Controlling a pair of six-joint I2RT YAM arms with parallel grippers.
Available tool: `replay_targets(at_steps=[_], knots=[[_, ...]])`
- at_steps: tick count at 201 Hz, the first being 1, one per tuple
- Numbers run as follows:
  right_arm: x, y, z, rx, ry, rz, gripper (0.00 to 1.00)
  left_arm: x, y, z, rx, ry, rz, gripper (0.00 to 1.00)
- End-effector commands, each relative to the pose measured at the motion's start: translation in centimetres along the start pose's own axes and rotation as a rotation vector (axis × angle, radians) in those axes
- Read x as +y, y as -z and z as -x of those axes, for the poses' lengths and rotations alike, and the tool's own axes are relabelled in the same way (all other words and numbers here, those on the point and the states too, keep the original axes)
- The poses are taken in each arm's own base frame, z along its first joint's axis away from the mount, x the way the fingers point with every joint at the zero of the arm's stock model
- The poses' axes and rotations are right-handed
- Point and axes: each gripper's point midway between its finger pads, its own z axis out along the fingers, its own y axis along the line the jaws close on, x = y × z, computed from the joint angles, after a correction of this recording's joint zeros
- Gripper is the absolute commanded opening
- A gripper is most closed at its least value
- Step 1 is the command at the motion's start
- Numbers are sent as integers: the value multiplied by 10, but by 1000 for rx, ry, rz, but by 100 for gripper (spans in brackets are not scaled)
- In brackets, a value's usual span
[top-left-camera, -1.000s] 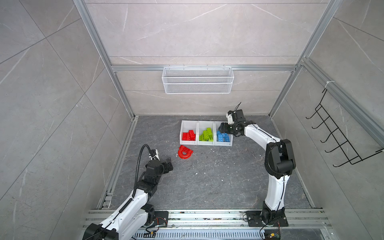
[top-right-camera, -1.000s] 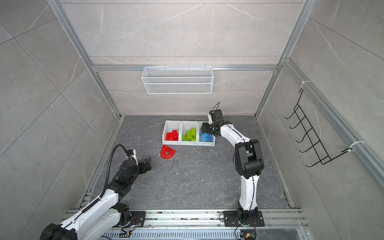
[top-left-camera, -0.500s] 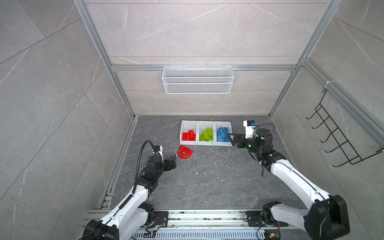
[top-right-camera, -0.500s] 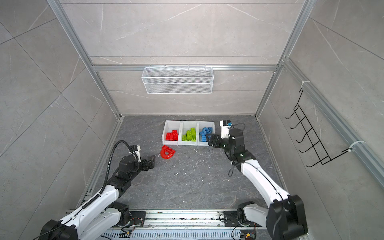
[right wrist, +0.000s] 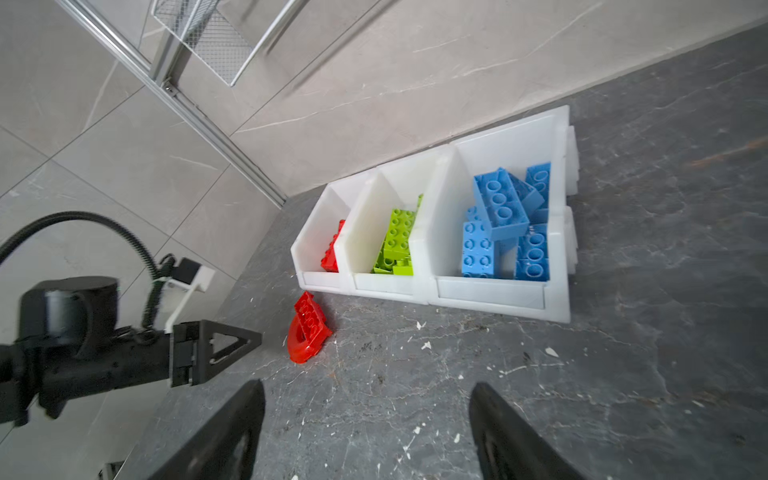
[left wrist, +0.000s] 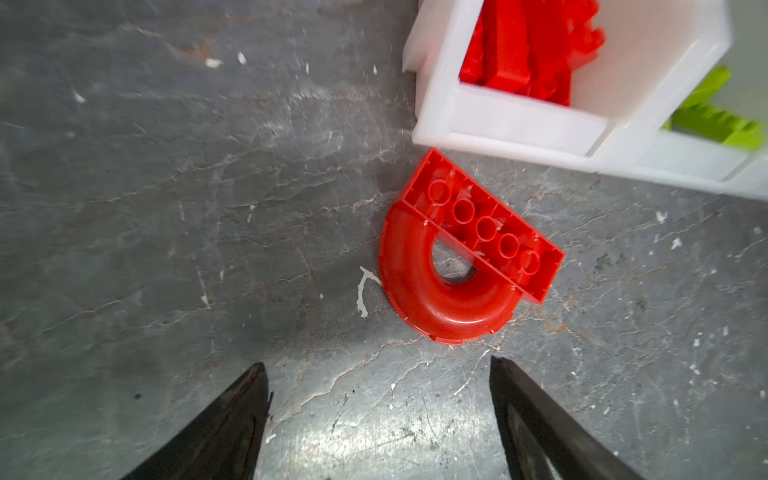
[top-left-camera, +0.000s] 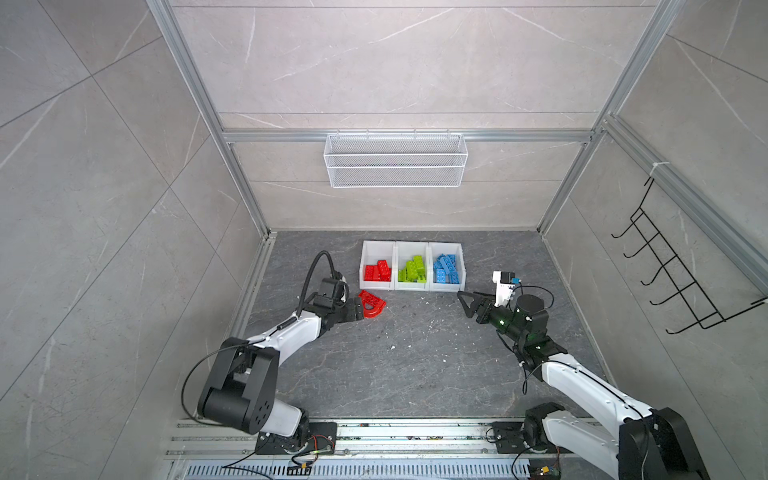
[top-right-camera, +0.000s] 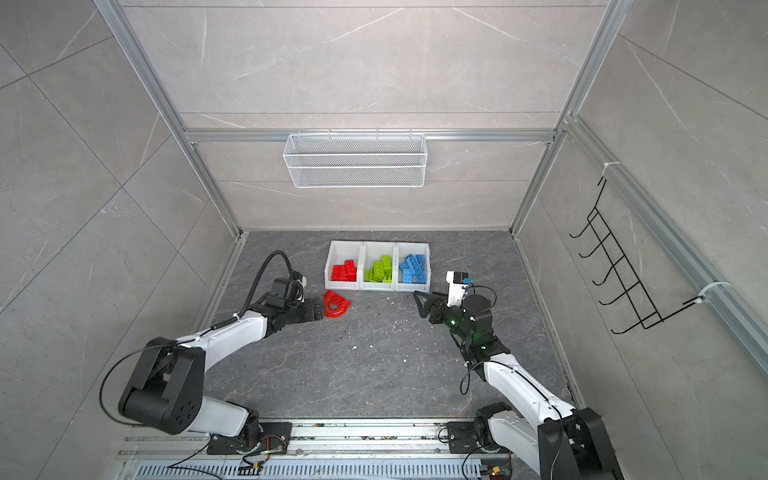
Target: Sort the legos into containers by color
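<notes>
Left gripper (left wrist: 376, 363) low over the desk (top-left-camera: 395, 365), jaws spread wide with nothing between them, in front of the containers (top-left-camera: 411, 286) and off their red end. Right gripper (right wrist: 365, 384) also wide and empty, in front of the containers and off their blue end, tips aimed toward them, well apart from them.

Desk dark grey and stone-veined, scuffed, dotted with white flecks, most of them on the stretch in front of the containers. Metal base rail with both arm mounts along the desk edge farthest from the containers.

Red arch (left wrist: 436, 299) on its side on the desk, just in front of the red end of the containers, one corner right at the front lip; touching or not, cannot tell. Hollow underside with its row of round tubes in plain sight from the left wrist. Only a strip of bare desk between the left gripper tips and the arch.

Containers white, open-topped, three joined in a row: red bricks (top-left-camera: 378, 271) in one end bin, lime green bricks (top-left-camera: 412, 269) in the middle, blue bricks (top-left-camera: 446, 269) in the other end, all heaped loosely.

Behind the containers, grey tiled wall in an aluminium frame. White wire mesh basket (top-left-camera: 395, 166) hung on the cross rail high above them. Black wire hook rack (top-left-camera: 673, 278) on the side wall beyond the blue end.
</notes>
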Motion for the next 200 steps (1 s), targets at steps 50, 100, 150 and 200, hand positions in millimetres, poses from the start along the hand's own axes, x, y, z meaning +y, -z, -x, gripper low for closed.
replay_targets(at_steps=[50, 100, 150, 200], knots=[[21, 7, 11, -36, -11, 89, 81, 6, -18, 9, 76, -63, 123, 84], [23, 9, 12, -36, -10, 89, 81, 7, -37, 11, 154, -126, 205, 82], [23, 9, 13, -35, -10, 90, 82, 11, -37, -5, 204, -175, 257, 78], [22, 8, 11, -28, 0, 83, 82, -1, -24, -34, 231, -240, 269, 76]])
